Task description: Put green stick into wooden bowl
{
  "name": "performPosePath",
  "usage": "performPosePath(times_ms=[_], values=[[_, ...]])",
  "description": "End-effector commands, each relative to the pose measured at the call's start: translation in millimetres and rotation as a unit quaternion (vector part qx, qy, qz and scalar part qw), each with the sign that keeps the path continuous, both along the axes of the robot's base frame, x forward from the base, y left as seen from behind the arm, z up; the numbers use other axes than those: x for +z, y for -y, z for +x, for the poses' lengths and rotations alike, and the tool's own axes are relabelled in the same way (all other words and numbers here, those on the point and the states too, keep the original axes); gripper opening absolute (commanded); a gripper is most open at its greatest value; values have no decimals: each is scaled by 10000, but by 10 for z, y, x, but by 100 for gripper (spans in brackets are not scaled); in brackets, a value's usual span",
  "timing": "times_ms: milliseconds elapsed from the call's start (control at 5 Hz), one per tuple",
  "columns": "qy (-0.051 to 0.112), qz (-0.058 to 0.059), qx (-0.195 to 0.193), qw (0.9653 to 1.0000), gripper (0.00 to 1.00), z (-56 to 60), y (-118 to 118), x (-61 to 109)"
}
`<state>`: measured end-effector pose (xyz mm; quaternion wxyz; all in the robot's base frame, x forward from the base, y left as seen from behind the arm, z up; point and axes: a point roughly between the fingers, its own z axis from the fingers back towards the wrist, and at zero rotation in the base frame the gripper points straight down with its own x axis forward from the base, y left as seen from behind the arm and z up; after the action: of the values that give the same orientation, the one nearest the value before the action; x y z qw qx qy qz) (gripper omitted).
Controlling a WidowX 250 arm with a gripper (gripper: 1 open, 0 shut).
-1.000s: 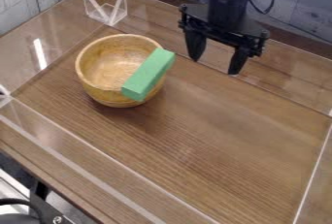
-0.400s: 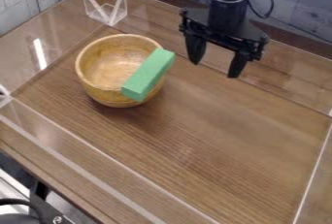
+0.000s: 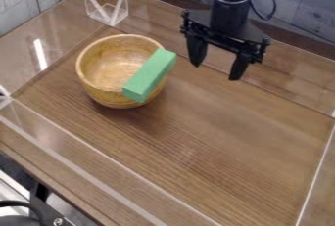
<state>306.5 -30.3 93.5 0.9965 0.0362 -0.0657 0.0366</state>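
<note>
The wooden bowl (image 3: 116, 68) stands on the left part of the wooden tabletop. The green stick (image 3: 151, 73) lies across the top of the bowl's right rim, its near end out over the front rim. My gripper (image 3: 217, 62) hangs to the right of the bowl, pointing down, clear of both bowl and stick. Its black fingers (image 3: 197, 51) are spread wide with nothing between them.
Clear acrylic walls (image 3: 39, 127) fence the tabletop (image 3: 222, 142) on the front, left and right. A clear plastic holder (image 3: 108, 10) stands at the back left, behind the bowl. Cables lie at the bottom left corner.
</note>
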Motion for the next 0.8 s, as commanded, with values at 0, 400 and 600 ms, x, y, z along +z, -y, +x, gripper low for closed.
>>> performPosePath(times_ms=[0, 400, 600], values=[[345, -61, -30, 9994, 100, 84, -14, 246], [358, -126, -69, 9993, 100, 58, 2, 344], [312, -126, -59, 9994, 100, 64, 10, 316]])
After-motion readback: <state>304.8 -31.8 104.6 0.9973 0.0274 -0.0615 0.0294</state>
